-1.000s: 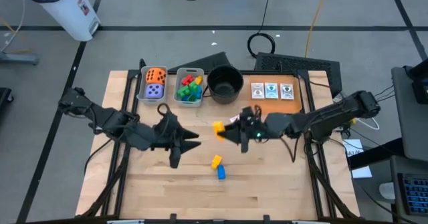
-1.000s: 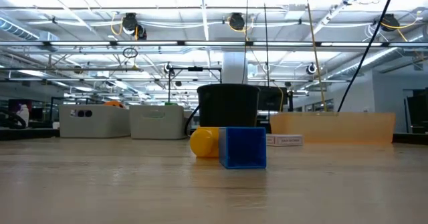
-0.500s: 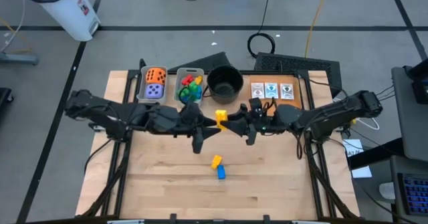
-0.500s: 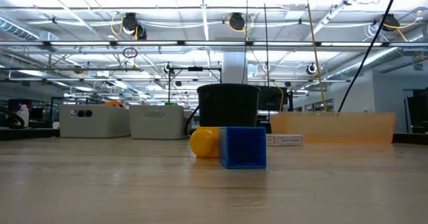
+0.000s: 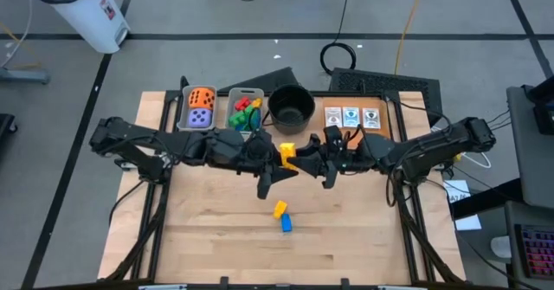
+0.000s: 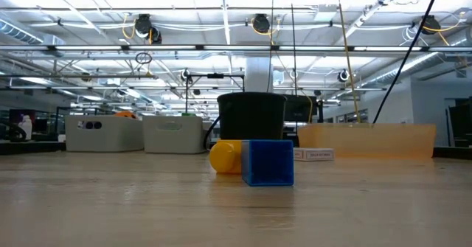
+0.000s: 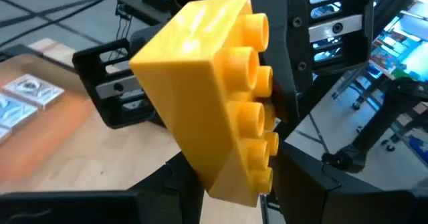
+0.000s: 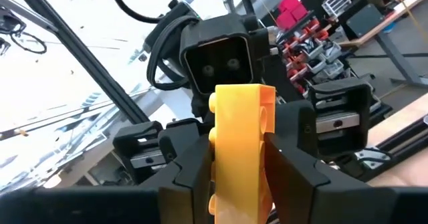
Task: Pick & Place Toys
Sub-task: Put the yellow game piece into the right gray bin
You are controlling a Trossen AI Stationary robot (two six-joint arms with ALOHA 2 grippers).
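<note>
A: Where's the yellow block [image 5: 286, 154]?

B: Up off the table, between the two arms, just in front of the pot [image 5: 291, 108]. It's a studded brick, tilted in the left wrist view [image 7: 207, 97].

A: Who has it?

B: The right gripper [image 8: 234, 160] is clamped on it; its two fingers [image 8: 190, 167] press the brick's sides. The left gripper [image 5: 275, 164] has its tips right at the same brick, and its wrist camera is filled by it. Whether the left fingers are actually pinching it, I can't tell; their tips are dark shapes under the brick and the contact is hidden.

A: So what step is this?

B: It looks like a handover in mid-air, right to left. The bin [image 5: 246, 113] of blocks sits just left of the pot, on the left arm's side, so passing it over would make sense.

A: What's next, then?

B: In my judgement one gripper must have a firm hold before the other lets go, or the brick drops. Then it needs carrying over the bin's rim.

A: Anything else left out?

B: Two more toys lie nearer on the table: a second yellow block [image 5: 280, 209] touching a blue block [image 5: 286, 224]. The dice [image 5: 201, 107] already sit in the far-left bin, and cards [image 5: 351, 117] lie right of the pot.
</note>
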